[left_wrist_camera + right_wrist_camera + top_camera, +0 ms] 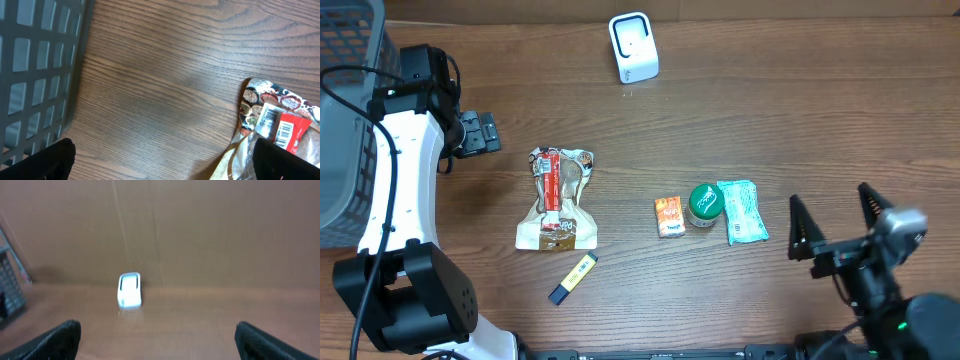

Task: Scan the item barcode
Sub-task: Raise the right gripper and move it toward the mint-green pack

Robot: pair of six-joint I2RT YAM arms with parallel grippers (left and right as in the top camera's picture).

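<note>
Both are gaping wide, empty: left gripper (480, 133), right gripper (835, 215) | I am fearing the crinkly red-labelled plastic bag (558, 200) slipping, turning its barcode (284, 131) from the white boxy scanner (633, 46)

The desk (770, 90) was brown wood with a fine, wavy grain running along its length, and it filled almost the whole overhead view. Its surface looked matte under even light, with a soft pale sheen toward the far edge and only faint shadows. At the left end stood a grey basket (345, 120), its wall a lattice of square openings. Beyond the far edge, in the right wrist view, rose a plain brown wall (225, 230), blurred and crossed by a thin vertical seam.
</note>
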